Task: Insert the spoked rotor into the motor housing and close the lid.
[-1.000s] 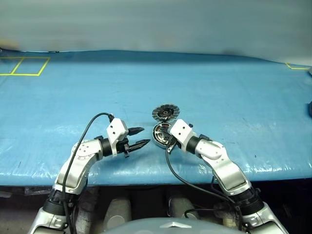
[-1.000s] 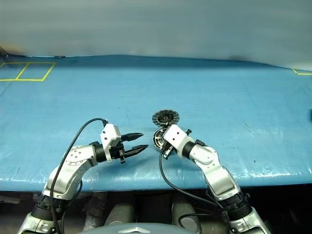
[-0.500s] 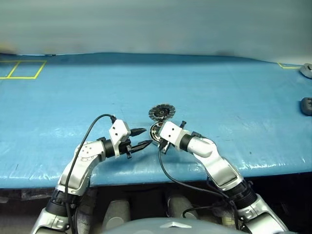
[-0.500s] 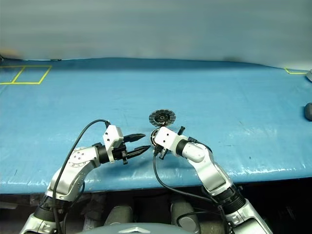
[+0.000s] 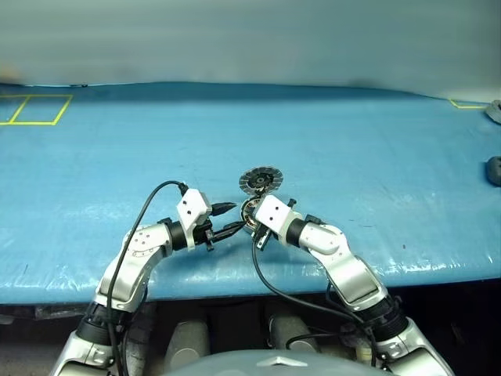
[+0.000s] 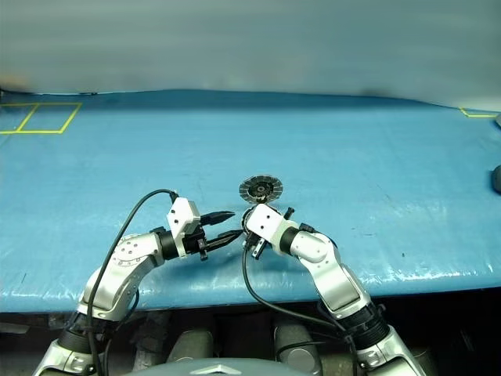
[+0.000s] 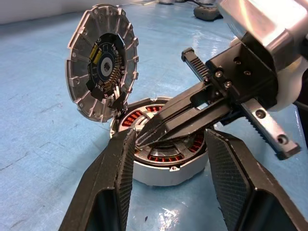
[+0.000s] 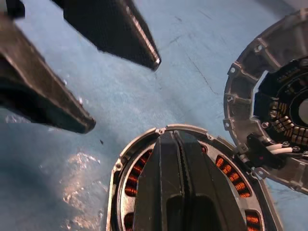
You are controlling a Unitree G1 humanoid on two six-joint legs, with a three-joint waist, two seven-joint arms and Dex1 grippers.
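Motor housing (image 7: pixel 161 161): short round grey can, flat on the blue table cover (image 5: pixel 352 149) near its front edge, open mouth facing up. Copper coils ring the inside.

Spoked rotor (image 7: pixel 166 144): lying flat inside the housing, over the coils; grey spokes partly seen beneath the right gripper.

Lid (image 7: pixel 102 76): round disc hinged at the housing's far edge, standing nearly upright, its segmented inner face turned toward the robot.

Right gripper (image 7: pixel 144 136): fingers pressed together, holding nothing; tips over the housing's mouth, on or just above the rotor, touch uncertain.

Left gripper (image 5: pixel 232 218): fingers apart, empty, just beside the housing on its left, pointing at it.

Other items: yellow taped rectangle (image 5: pixel 35 110), far left corner; small dark thing (image 5: pixel 493 168) at the right edge.
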